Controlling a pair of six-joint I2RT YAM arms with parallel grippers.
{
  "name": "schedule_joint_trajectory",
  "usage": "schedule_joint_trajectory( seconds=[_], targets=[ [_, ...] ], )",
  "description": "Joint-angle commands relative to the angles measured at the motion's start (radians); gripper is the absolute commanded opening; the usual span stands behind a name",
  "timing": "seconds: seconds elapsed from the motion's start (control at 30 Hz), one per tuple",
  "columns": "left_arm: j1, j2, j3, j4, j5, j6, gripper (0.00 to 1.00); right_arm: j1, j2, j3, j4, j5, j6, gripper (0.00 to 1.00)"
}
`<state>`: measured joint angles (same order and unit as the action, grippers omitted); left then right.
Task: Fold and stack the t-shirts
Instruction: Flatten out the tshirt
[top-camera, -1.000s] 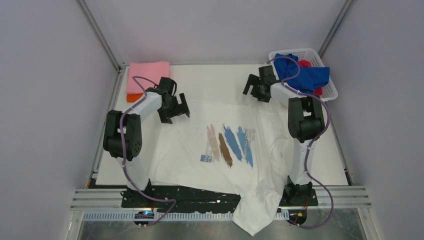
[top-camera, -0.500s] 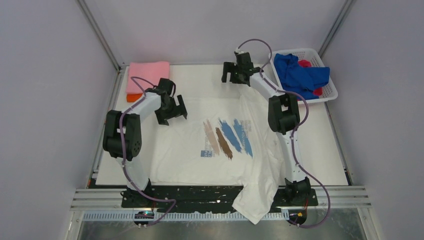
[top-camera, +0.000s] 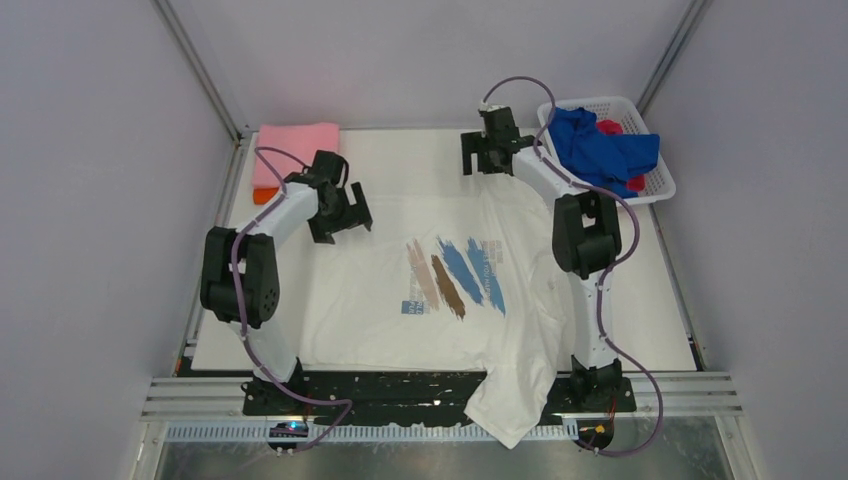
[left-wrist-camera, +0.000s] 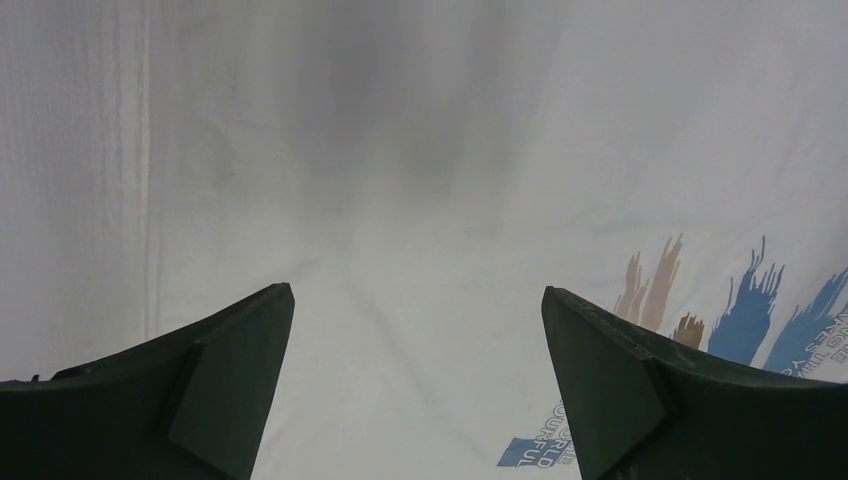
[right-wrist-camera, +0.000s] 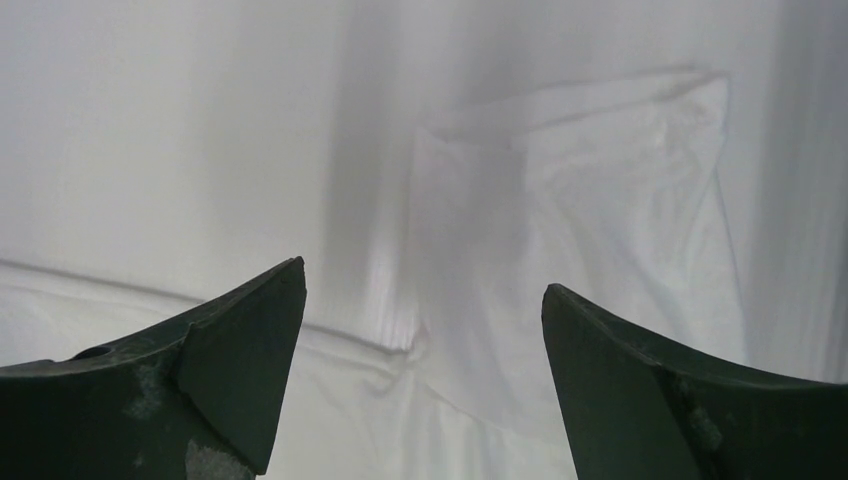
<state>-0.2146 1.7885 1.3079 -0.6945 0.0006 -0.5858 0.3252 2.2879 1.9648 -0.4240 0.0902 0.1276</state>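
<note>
A white t-shirt (top-camera: 380, 300) with blue and brown brush strokes lies spread on the table, one end hanging over the front edge. My left gripper (top-camera: 340, 214) hovers open over its far left part; the left wrist view shows plain cloth (left-wrist-camera: 420, 200) between the fingers, with the print (left-wrist-camera: 745, 310) to the right. My right gripper (top-camera: 489, 160) stands open at the shirt's far edge, over a wrinkled sleeve (right-wrist-camera: 590, 200). A folded pink shirt (top-camera: 297, 148) lies on an orange one (top-camera: 262, 196) at the far left. Blue (top-camera: 598, 150) and red (top-camera: 610, 127) shirts sit in the basket.
The white lattice basket (top-camera: 658, 188) stands at the far right corner, close to the right arm. Grey walls close in the table on three sides. Bare white tabletop (top-camera: 410, 160) shows between the two grippers.
The right gripper has swung away from the basket, left and farther back along the shirt's far edge. The shirt's print has shifted slightly back. The left gripper has barely moved.
</note>
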Motion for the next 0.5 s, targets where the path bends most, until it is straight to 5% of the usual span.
schedule_joint_trajectory(
  seconds=[0.0, 0.2, 0.47],
  targets=[
    [0.004, 0.001, 0.072, 0.044, 0.031, -0.016, 0.99, -0.039, -0.189, -0.211, 0.008, 0.000, 0.073, 0.95],
    [0.006, 0.101, 0.142, 0.076, 0.086, -0.071, 1.00, -0.094, -0.284, -0.446, 0.035, -0.076, 0.160, 0.96],
    [0.052, 0.186, 0.163, 0.066, 0.068, -0.133, 1.00, -0.132, -0.236, -0.451, 0.028, -0.076, 0.160, 0.95]
  ],
)
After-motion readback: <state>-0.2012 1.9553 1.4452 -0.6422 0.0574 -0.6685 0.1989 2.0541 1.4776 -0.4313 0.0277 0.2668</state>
